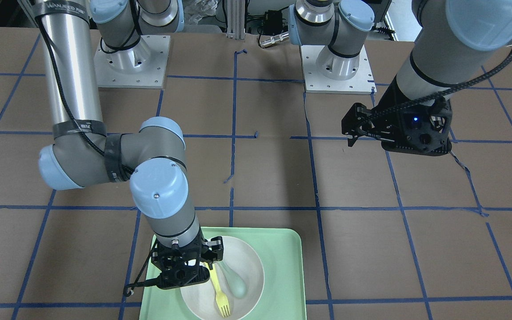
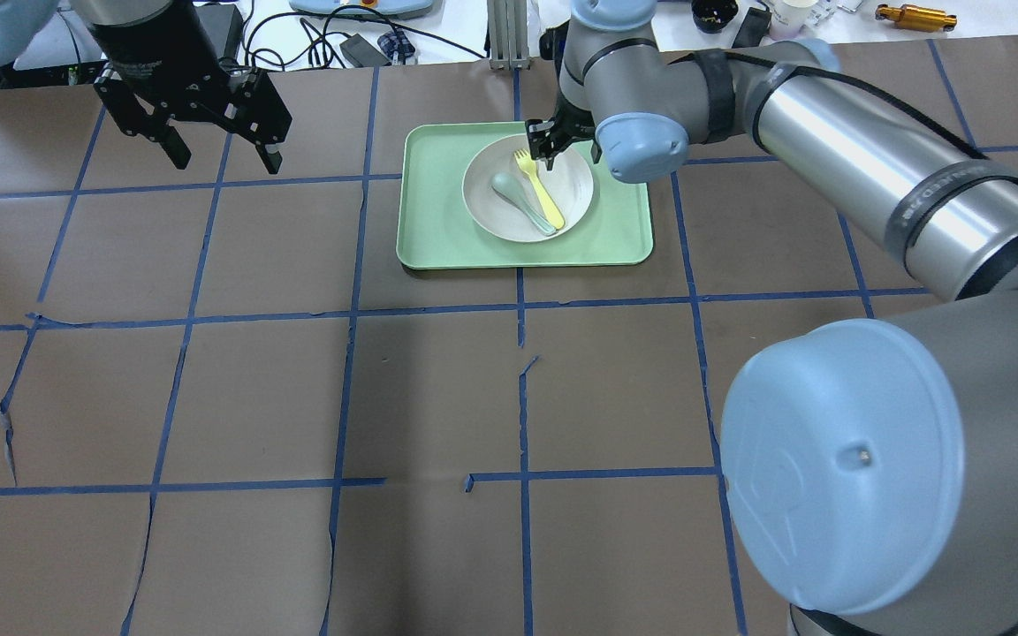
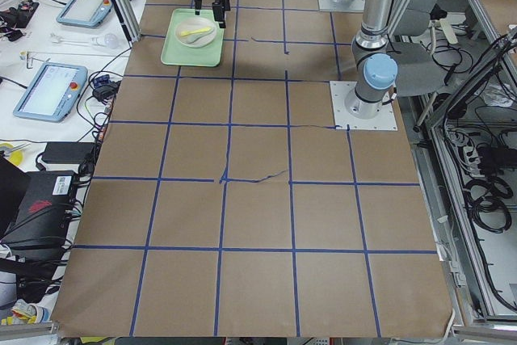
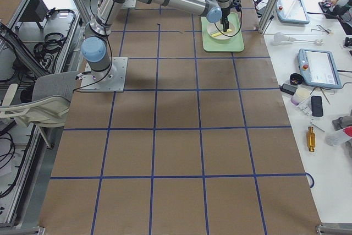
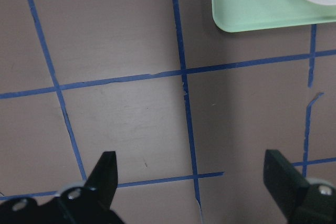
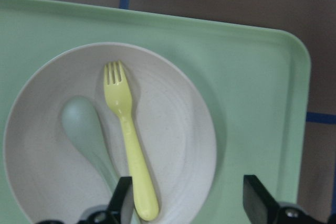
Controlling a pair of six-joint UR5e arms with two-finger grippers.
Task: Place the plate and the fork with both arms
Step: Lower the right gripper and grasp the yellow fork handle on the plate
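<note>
The off-white plate (image 2: 573, 190) sits in a mint-green tray (image 2: 438, 221) at the far middle of the table. The yellow fork (image 2: 543, 187) lies in the plate beside a pale grey-green spoon (image 2: 513, 193). My right gripper (image 2: 565, 150) hangs open just above the plate's rim. In the right wrist view the fork (image 6: 128, 135) lies flat on the plate (image 6: 173, 129), its handle end close to one finger of the open right gripper (image 6: 189, 203). My left gripper (image 2: 226, 162) is open and empty above bare table, far left of the tray.
The table is brown paper with a grid of blue tape lines. The tray's corner (image 5: 252, 3) shows at the top of the left wrist view. The arm bases stand on metal plates (image 1: 131, 66) at the robot's side. Cables and devices lie beyond the far edge.
</note>
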